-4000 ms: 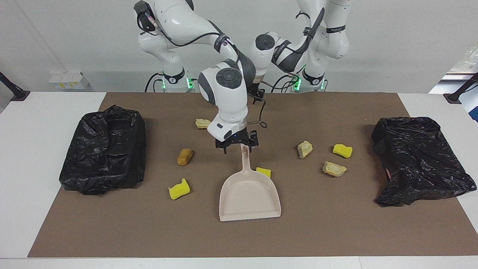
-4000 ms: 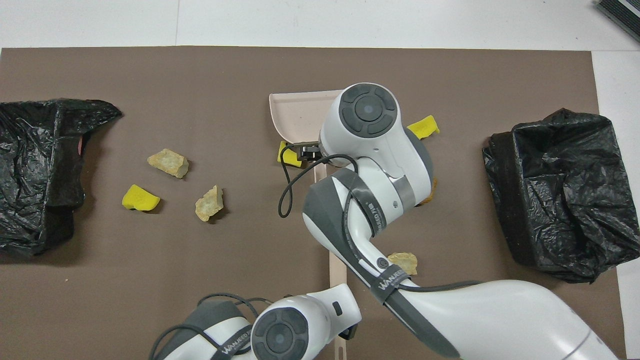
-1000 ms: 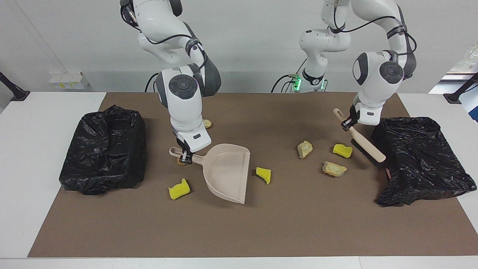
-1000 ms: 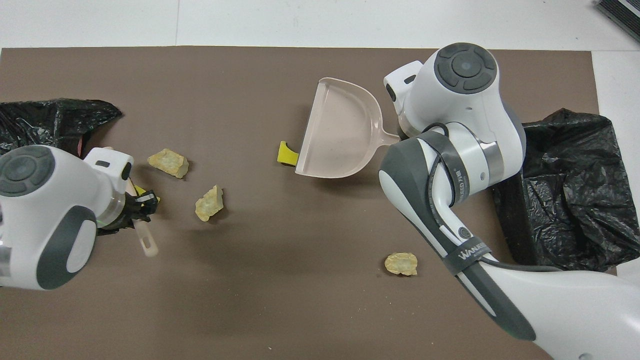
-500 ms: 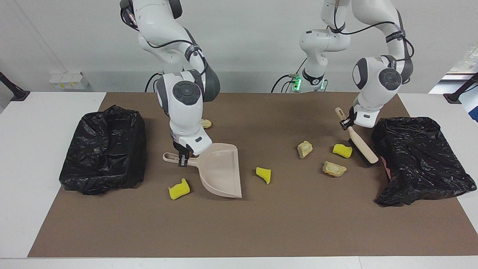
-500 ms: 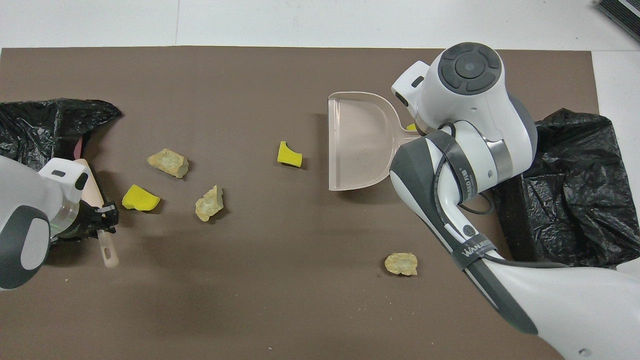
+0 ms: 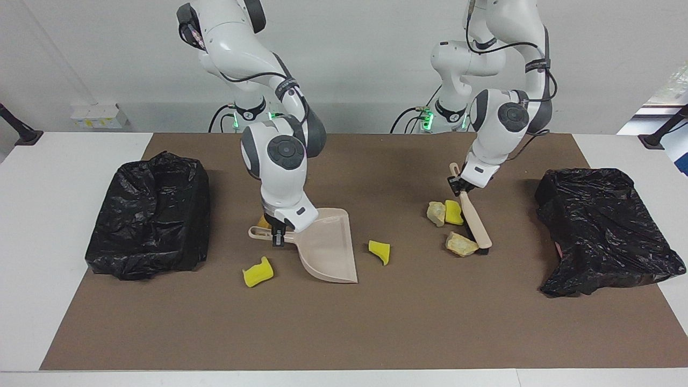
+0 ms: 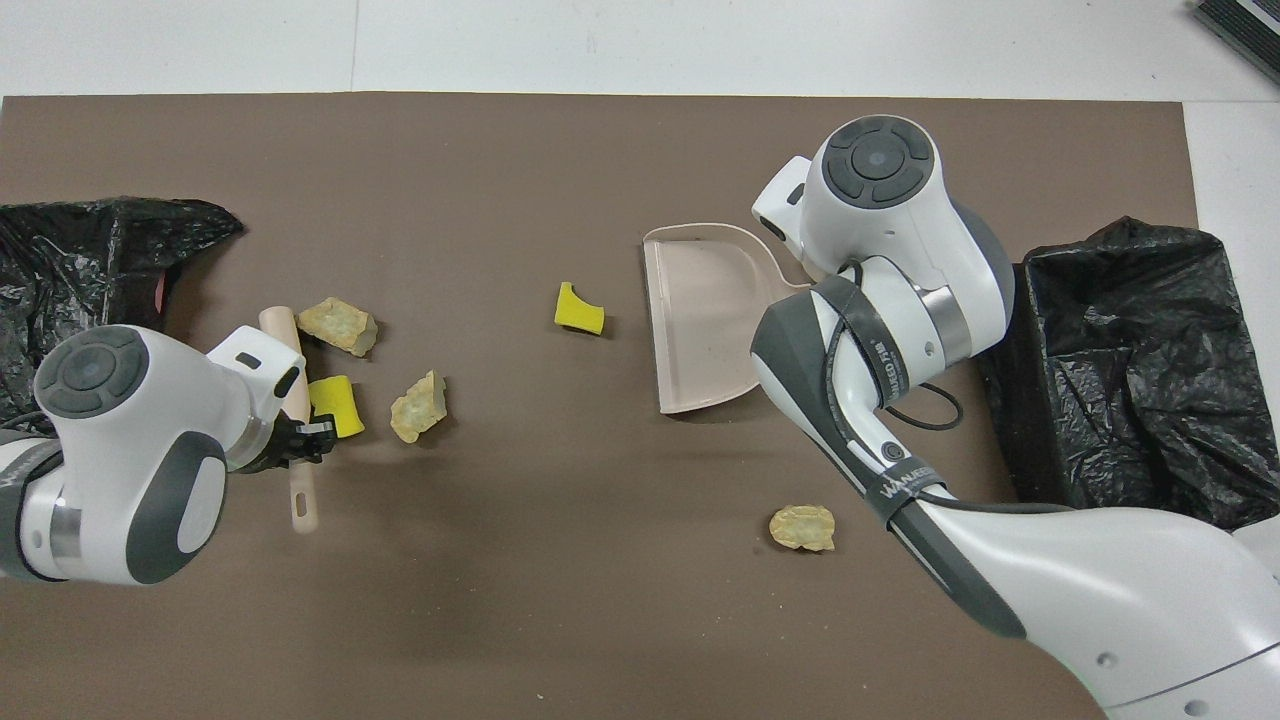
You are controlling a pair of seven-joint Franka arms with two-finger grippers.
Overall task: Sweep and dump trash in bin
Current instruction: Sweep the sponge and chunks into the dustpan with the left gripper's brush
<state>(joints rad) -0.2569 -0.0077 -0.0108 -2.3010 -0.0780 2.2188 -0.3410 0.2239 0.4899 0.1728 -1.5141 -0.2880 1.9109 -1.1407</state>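
Observation:
My right gripper is shut on the handle of the beige dustpan, whose mouth faces the left arm's end of the table. A yellow sponge chunk lies just off that mouth. My left gripper is shut on the beige brush. The brush head rests against a yellow chunk and a beige lump, with another beige lump beside them. More trash: a yellow chunk, an orange-brown lump half hidden by the right arm, and a beige lump.
A black-bagged bin stands at the right arm's end of the brown mat. A second black-bagged bin stands at the left arm's end. White table borders the mat.
The left arm swept the brush from beside its bin toward the middle, pushing a yellow chunk and a beige lump up to the other lump. The right arm shifted the dustpan slightly.

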